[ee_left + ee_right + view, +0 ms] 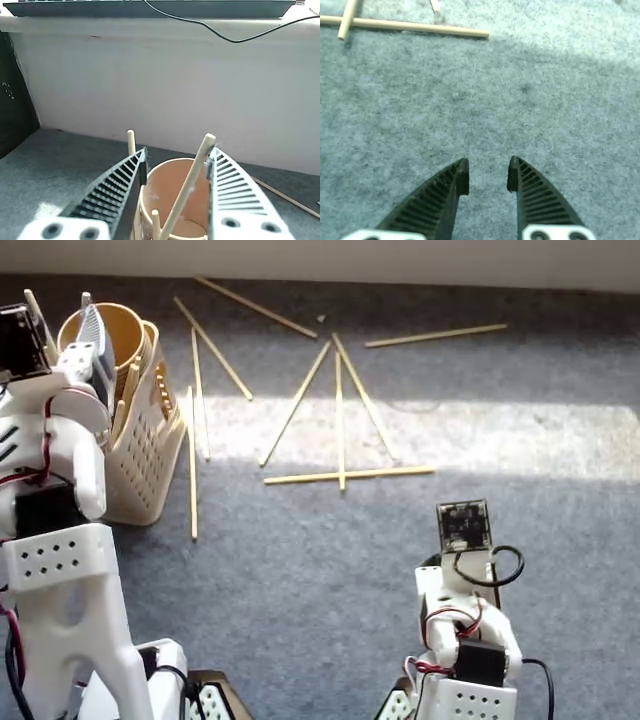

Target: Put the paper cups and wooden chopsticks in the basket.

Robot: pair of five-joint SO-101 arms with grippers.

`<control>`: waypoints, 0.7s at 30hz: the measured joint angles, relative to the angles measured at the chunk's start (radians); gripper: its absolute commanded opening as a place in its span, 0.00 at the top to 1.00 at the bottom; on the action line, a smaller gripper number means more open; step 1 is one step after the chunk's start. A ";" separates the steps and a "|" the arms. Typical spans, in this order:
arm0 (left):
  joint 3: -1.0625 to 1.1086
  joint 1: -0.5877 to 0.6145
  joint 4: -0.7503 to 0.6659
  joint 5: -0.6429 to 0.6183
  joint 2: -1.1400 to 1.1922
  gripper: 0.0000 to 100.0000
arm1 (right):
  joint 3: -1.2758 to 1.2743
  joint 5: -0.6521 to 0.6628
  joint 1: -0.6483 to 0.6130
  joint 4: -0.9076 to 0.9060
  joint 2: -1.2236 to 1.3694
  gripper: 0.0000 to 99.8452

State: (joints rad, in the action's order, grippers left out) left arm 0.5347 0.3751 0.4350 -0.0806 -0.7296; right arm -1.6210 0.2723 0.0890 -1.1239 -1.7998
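A cream perforated basket [150, 455] stands at the left with a tan paper cup [118, 325] in it. My left gripper [93, 338] hangs open right over that cup [172, 195]. Wooden chopsticks [186, 187] stand in the basket beside the cup, and one leans against a finger. Several more chopsticks [348, 476] lie scattered on the grey carpet to the right of the basket, and two [192, 475] lie close beside it. My right gripper [488, 175] is open just above bare carpet. A chopstick [405, 26] lies ahead of it, apart from the fingers.
A pale wall [175, 85] rises at the far edge of the carpet. One chopstick [436, 336] lies near the far right, another [257, 307] by the back edge. The right arm's base [465, 640] sits at the front edge.
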 measured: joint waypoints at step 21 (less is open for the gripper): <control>-0.735 0.083 0.890 0.256 0.184 0.78 | 0.000 0.000 0.000 0.000 0.000 0.86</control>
State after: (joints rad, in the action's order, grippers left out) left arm -0.2002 0.4580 1.3249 0.1757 -0.5455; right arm -1.6210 0.2723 0.0890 -1.1239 -1.7998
